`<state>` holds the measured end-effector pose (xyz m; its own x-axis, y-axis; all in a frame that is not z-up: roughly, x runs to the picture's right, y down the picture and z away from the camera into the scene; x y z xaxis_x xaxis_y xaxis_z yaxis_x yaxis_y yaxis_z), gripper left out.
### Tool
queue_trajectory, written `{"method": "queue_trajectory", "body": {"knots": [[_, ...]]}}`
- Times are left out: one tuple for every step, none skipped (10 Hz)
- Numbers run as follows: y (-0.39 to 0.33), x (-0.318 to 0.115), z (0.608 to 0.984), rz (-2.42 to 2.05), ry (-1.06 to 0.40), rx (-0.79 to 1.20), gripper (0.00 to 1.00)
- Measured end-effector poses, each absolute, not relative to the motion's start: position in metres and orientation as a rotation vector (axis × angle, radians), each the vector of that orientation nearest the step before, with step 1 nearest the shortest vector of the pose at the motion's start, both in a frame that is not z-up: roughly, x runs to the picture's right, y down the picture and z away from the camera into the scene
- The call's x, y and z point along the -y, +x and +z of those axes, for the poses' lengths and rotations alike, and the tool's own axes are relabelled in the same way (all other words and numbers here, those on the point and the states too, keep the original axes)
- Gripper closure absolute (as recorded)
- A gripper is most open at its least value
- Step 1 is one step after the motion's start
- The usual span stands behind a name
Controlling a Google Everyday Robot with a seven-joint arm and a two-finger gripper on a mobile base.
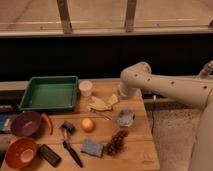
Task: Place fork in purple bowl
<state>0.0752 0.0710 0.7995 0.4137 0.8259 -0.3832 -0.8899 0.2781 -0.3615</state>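
Desk: Fork point(98, 105) position, please?

Photographer: Pale yellow, lying flat on the wooden bench point(141, 151), just beside the pincer point(119, 96) on its camera-left side.

Desk: And the pincer?

Photographer: Low over the bench at the end of the white arm point(165, 86), spread wide, pinching nothing.

Desk: Purple bowl point(26, 123)?

Photographer: Upright and well apart from the pincer, far off to its camera-left near the bench's edge, with an orange bowl point(20, 152) closer to the lens. A white cup point(86, 88) and green tray point(50, 93) stand camera-left of the pincer. An orange fruit point(88, 124) sits between fork and lens.
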Motion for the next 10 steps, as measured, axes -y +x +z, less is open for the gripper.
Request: {"method": "queue_trajectory", "body": {"knots": [[0.074, -0.071, 0.8, 1.152, -0.575, -0.127, 0.21], [0.075, -0.071, 0.8, 1.154, -0.574, -0.127, 0.21], [0.076, -0.071, 0.8, 1.154, -0.574, -0.127, 0.21], [0.075, -0.072, 0.8, 1.149, -0.576, -0.126, 0.21], [0.069, -0.077, 0.802, 1.134, -0.588, -0.119, 0.21], [0.058, -0.082, 0.807, 1.116, -0.603, -0.111, 0.21], [0.045, -0.087, 0.812, 1.096, -0.618, -0.103, 0.21], [0.036, -0.093, 0.816, 1.083, -0.636, -0.098, 0.21], [0.032, -0.096, 0.818, 1.08, -0.647, -0.095, 0.21], [0.029, -0.1, 0.82, 1.079, -0.661, -0.092, 0.21]]}}
